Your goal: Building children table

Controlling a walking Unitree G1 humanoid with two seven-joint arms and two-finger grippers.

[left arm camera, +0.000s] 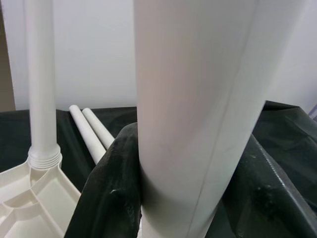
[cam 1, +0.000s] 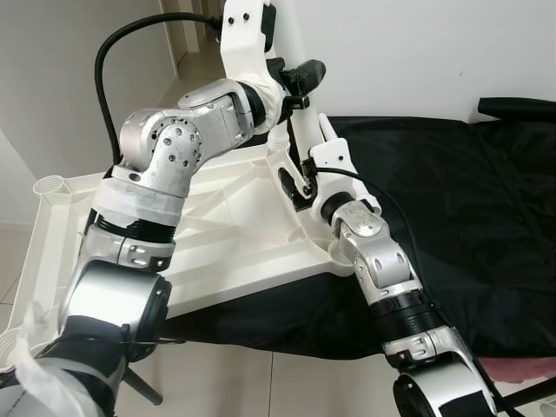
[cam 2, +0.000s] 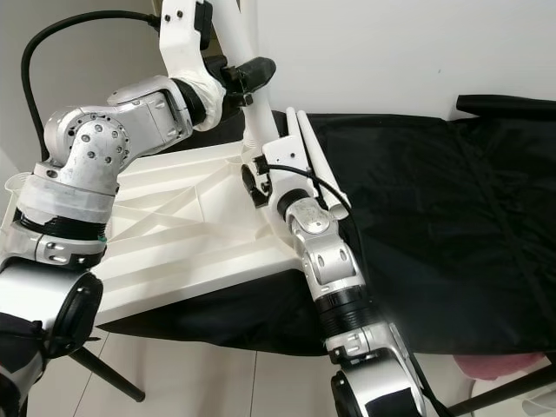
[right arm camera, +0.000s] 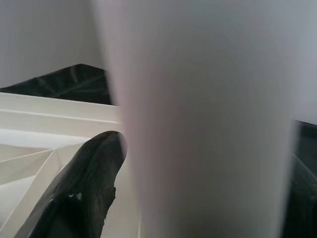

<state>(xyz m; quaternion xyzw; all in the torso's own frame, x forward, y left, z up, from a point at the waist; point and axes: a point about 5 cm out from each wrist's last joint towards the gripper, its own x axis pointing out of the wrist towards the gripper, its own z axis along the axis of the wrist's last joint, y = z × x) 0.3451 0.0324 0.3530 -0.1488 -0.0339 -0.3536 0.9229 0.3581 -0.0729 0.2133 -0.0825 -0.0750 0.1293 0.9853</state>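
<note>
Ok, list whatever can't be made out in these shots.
- Top of the held leg: cut off by the upper edge in the eye views.
- Its lower end at the tabletop: eye views, hidden behind the right gripper.
- Tabletop's near-left part: eye views, covered by the left arm.
- Loose legs: left wrist view, near ends hidden behind the left gripper.

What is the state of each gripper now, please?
Left gripper: closed on the upright white plastic table leg.
Right gripper: open around the same white plastic table leg, lower down.
</note>
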